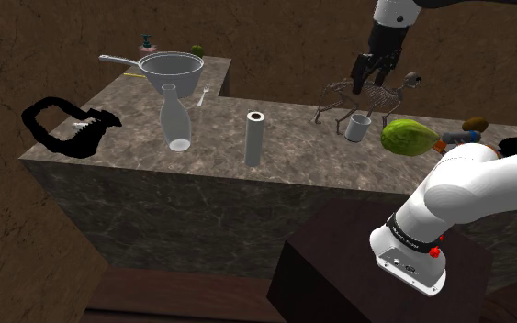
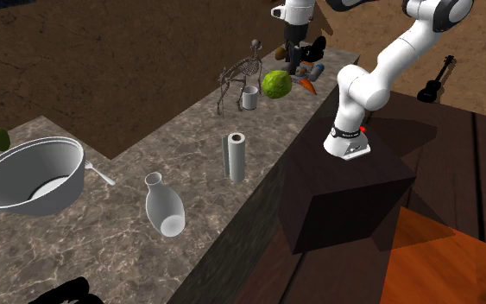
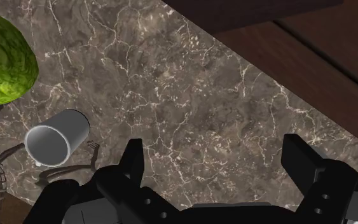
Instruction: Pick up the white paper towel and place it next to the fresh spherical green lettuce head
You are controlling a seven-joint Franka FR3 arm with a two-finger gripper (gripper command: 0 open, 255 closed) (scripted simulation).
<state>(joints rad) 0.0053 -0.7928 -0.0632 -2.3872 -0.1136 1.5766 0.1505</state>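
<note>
Presumably light, soft, crushable: paper towel (image 1: 254,138) noted upright on tabletop (image 1: 311,156); gentle mid-height side grip recomm. End effector (image 3: 215,159) found apart, empty, nr lettuce (image 1: 408,138).

Bare counter (image 1: 307,154) lies all around the towel (image 1: 254,138). Near the lettuce (image 1: 407,137), a mug (image 1: 358,127) and a skeleton (image 1: 339,92) crowd one side.

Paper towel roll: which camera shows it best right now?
The shoulder view: the paper towel roll stands upright, whole, seen nearly side-on with the lettuce along the same counter. The second exterior view shows the roll too, upright near the counter's edge.
</note>
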